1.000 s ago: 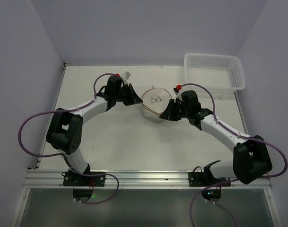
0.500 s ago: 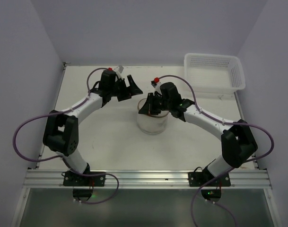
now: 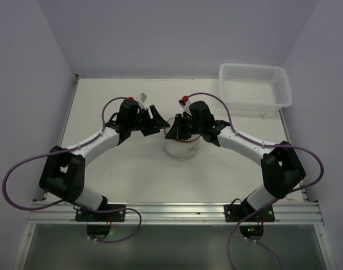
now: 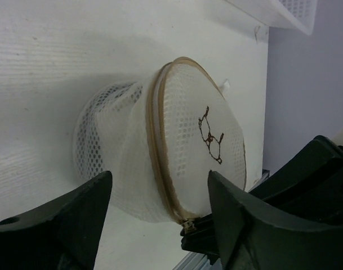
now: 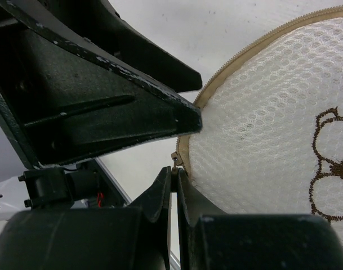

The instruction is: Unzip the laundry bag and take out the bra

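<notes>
The laundry bag [image 3: 182, 149], a round white mesh pouch with tan zipper rims, stands mid-table. In the left wrist view it [image 4: 182, 140] shows a brown embroidered mark [image 4: 210, 136] on its domed face. My right gripper [image 3: 173, 133] sits at the bag's upper left rim. It [image 5: 175, 169] is shut on the small metal zipper pull [image 5: 177, 160] beside the mesh [image 5: 272, 135]. My left gripper [image 3: 159, 120] is open just left of the bag. Its fingers [image 4: 64, 222] straddle the bag's near edge without touching it. The bra is hidden.
A white slotted plastic basket [image 3: 253, 67] stands at the back right corner of the table. The two wrists are close together over the bag. The right arm reaches in over the bag from the right, and purple cables loop beside both arms.
My right gripper has swung from the bag's right side round to its upper left, still pinching. The left gripper let go, opened, drew back, then came in toward the bag again.
</notes>
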Controlling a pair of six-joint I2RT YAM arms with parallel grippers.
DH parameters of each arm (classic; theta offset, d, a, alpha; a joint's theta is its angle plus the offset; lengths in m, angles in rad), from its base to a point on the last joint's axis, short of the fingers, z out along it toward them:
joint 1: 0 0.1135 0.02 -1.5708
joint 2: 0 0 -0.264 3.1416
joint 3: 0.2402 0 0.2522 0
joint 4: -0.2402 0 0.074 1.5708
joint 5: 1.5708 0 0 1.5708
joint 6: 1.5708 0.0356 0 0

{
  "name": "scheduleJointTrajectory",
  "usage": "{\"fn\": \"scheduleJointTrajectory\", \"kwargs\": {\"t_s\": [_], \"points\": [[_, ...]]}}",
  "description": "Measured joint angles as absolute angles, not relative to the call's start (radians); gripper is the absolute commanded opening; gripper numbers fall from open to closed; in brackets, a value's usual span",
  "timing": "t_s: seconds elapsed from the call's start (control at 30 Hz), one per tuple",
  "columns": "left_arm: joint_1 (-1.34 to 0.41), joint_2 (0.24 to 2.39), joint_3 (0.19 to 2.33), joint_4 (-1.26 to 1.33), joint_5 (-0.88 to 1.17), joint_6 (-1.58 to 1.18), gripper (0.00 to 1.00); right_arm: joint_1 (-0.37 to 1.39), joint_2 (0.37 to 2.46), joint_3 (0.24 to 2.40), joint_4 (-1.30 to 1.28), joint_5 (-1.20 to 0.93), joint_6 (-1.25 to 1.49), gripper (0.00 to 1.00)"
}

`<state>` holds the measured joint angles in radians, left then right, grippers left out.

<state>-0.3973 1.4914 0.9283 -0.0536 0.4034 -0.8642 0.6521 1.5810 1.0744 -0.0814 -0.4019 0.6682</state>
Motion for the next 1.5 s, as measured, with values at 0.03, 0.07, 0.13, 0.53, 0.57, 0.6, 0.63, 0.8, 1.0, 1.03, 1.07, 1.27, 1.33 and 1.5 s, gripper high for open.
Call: {"fn": "scheduleJointTrajectory", "kwargs": {"t_s": [0.03,0.07,0.13,0.53,0.57,0.6,0.63,0.8,1.0,1.03,1.07,1.27,1.33,1.5], "points": [[-0.411,1.499,0.928,-0.039,0.403,-0.874,0.63,0.654,1.582,1.073,-0.081,-0.402,0.666,0.0],[-0.423,1.508,0.928,-0.027,0.402,-0.881,0.52,0.654,1.582,1.071,-0.081,-0.402,0.665,0.0],[-0.443,1.527,0.928,-0.008,0.4,-0.894,0.3,0.654,1.582,1.065,-0.08,-0.401,0.662,0.0],[-0.463,1.57,0.928,0.008,0.423,-0.9,0.0,0.571,1.365,0.816,-0.072,-0.379,0.571,0.0],[-0.456,1.574,0.934,0.008,0.422,-0.892,0.0,0.532,1.325,0.781,-0.092,-0.385,0.559,0.0],[-0.444,1.578,0.942,0.006,0.419,-0.878,0.0,0.491,1.29,0.755,-0.125,-0.383,0.546,0.0],[-0.431,1.584,0.951,0.004,0.419,-0.865,0.0,0.455,1.266,0.736,-0.154,-0.376,0.531,0.0],[-0.405,1.66,1.056,-0.049,0.481,-0.769,0.0,0.429,1.256,0.729,-0.19,-0.369,0.482,0.0],[-0.374,1.822,1.285,-0.152,0.54,-0.648,0.31,0.446,1.351,0.767,-0.114,-0.45,0.54,0.0],[-0.368,1.837,1.312,-0.157,0.538,-0.639,0.48,0.456,1.378,0.788,-0.106,-0.461,0.554,0.0],[-0.361,1.847,1.334,-0.157,0.535,-0.632,0.56,0.474,1.407,0.816,-0.105,-0.467,0.568,0.0],[-0.331,1.798,1.304,-0.131,0.48,-0.681,0.91,0.589,1.559,1.014,-0.073,-0.467,0.63,0.0],[-0.331,1.748,1.239,-0.129,0.456,-0.705,0.94,0.606,1.586,1.055,-0.056,-0.464,0.645,0.0],[-0.332,1.592,1.056,-0.122,0.392,-0.762,0.92,0.613,1.625,1.083,-0.033,-0.463,0.674,0.0]]}}
